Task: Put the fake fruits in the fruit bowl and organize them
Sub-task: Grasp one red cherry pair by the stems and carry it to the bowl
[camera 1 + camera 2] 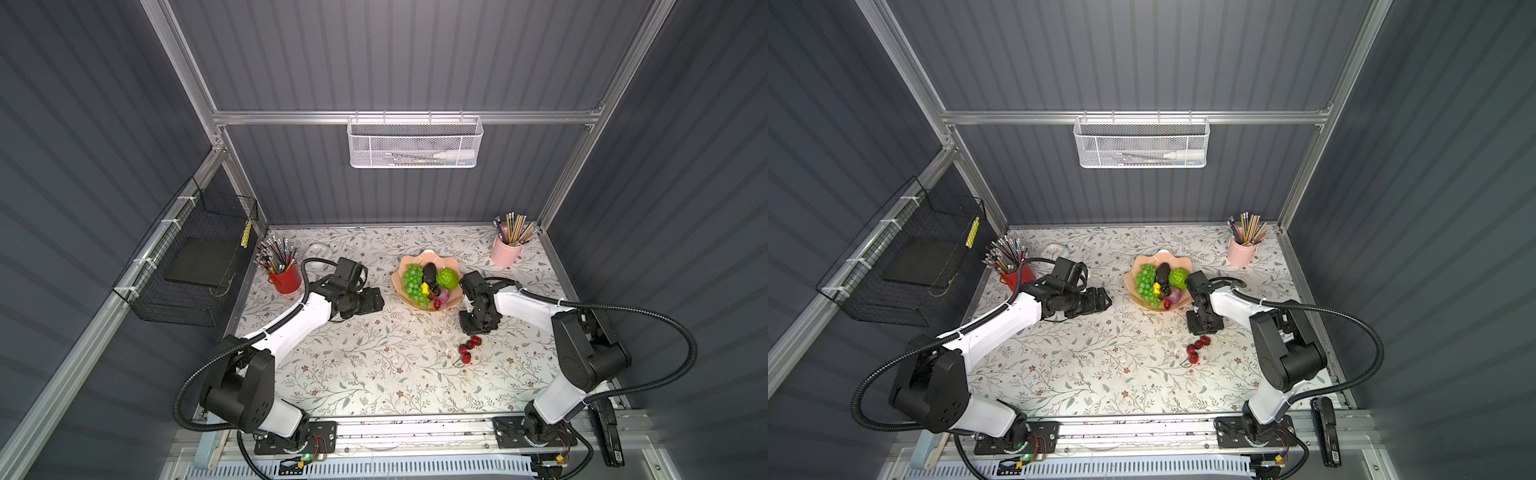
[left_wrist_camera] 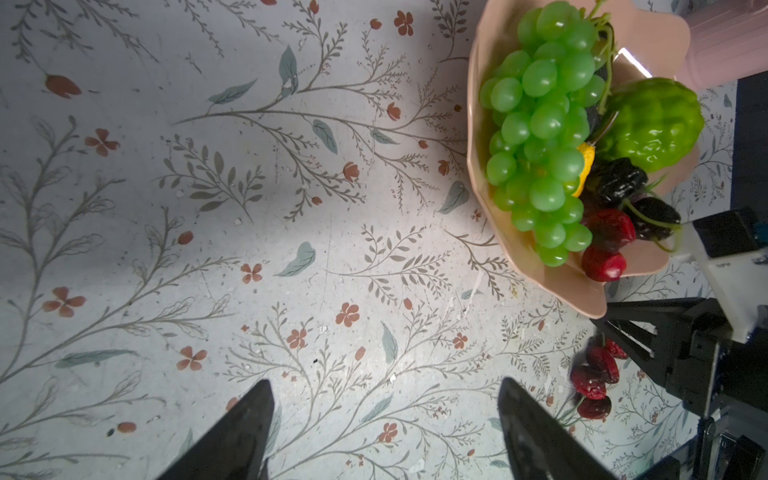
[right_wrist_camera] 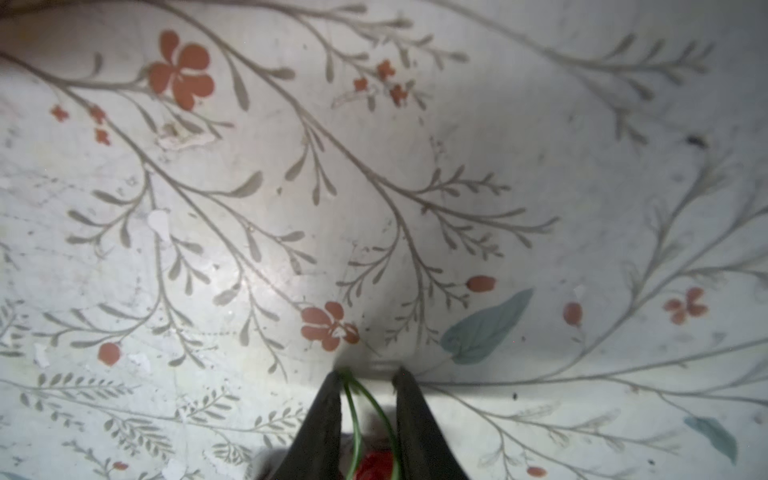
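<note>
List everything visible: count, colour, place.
fruit bowl: one, salmon, mid-table
grape bunch: one, green, bowl
avocado: one, black, bowl
bumpy ball: one, lime, bowl
lemon: one, yellow, bowl
round fruit: one, purple, bowl
bowl cherries: several, red, dark, bowl
loose cherries: several, red, table
red cup: one, red, rear left
pink cup: one, pink, rear right
mesh basket: one, white, back rail
wire basket: one, black, left wall
left claw: one, black, beside bowl
right claw: one, black, around cherry stems

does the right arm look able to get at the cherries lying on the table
Likely yes: the right gripper stands right over the cherries, their green stems run between its parted fingers, and nothing lies between. The bowl sits apart from them.
</note>
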Controlling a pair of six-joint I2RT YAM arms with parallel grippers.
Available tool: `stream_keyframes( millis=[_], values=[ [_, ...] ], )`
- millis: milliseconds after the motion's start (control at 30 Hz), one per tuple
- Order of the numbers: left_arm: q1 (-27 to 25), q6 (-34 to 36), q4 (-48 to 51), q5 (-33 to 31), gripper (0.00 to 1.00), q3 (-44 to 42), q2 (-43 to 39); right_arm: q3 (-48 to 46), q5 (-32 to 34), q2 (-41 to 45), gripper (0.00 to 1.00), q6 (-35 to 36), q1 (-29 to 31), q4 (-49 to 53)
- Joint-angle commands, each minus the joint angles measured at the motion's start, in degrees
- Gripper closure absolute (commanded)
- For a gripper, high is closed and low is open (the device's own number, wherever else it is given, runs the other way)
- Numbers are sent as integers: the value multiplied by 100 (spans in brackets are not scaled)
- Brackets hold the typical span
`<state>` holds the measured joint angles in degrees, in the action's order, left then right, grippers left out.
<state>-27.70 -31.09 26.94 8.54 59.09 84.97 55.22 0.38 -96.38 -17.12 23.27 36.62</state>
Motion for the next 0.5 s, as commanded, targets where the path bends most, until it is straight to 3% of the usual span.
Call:
stream_keyframes(
  millis=[0,167,467],
  values=[
    [2,94,92,-73,15,20,-68,-126,-246,70,85,-10,24,-25],
    [2,94,95,-80,15,38,-51,-215,-180,264,96,-25,23,-82],
    [2,78,128,-115,15,34,-68,-271,264,1095,100,-35,24,22]
  ],
)
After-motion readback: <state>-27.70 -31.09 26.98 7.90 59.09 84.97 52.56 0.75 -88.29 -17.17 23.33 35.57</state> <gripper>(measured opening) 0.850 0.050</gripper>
